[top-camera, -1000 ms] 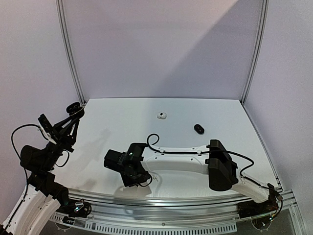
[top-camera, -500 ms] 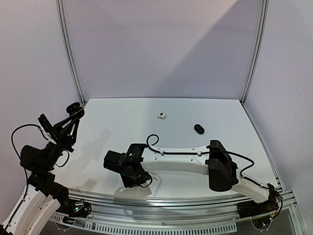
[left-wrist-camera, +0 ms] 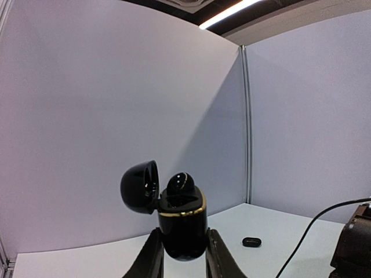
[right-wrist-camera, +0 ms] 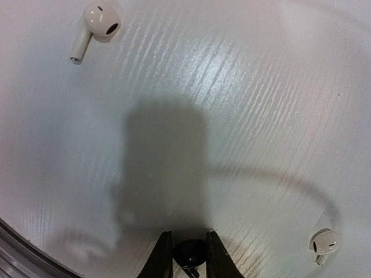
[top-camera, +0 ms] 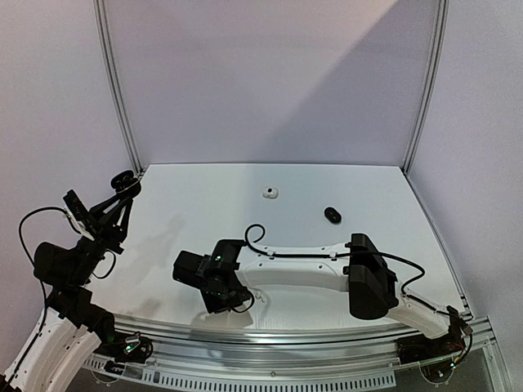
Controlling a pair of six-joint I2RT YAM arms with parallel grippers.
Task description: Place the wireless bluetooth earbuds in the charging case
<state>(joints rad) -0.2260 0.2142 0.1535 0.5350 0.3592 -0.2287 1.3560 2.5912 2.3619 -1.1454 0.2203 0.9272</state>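
Clamping open-lidded black charging case (left-wrist-camera: 182,223) upright in left gripper (left-wrist-camera: 181,255) with one black earbud (left-wrist-camera: 181,182) seated inside, pinching second black earbud (right-wrist-camera: 189,253) in right gripper (right-wrist-camera: 189,258) close to table (right-wrist-camera: 261,116), between two well-separated white earbuds (right-wrist-camera: 95,23) (right-wrist-camera: 323,243).

The left gripper (left-wrist-camera: 181,256) pinches a glossy black, gold-banded charging case (left-wrist-camera: 182,225) upright, its domed lid (left-wrist-camera: 140,186) hinged open leftward, a shiny black earbud (left-wrist-camera: 181,181) seated inside.

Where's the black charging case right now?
Left wrist view: black charging case, lid open, clamped in the left hand, raised by the table's left edge.
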